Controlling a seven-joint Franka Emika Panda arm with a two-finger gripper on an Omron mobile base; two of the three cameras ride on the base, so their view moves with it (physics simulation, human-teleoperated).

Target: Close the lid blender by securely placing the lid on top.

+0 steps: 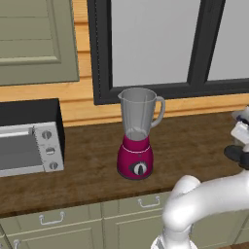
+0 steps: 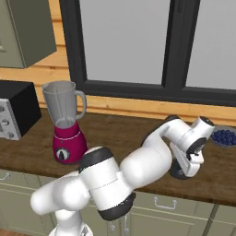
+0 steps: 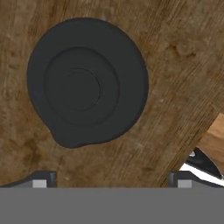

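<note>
1. In the left base view the tool [image 1: 241, 156] is cut by the right edge; its fingers are out of frame.
2. In the right base view the arm's wrist covers most of the lid [image 2: 177, 174], near the bench's front edge.
3. The toaster oven [image 1: 26, 146] runs off the left edge.
4. The bowl of blueberries [image 2: 225, 137] is clipped at the right edge.

Even, soft light; coarse rendering
</note>
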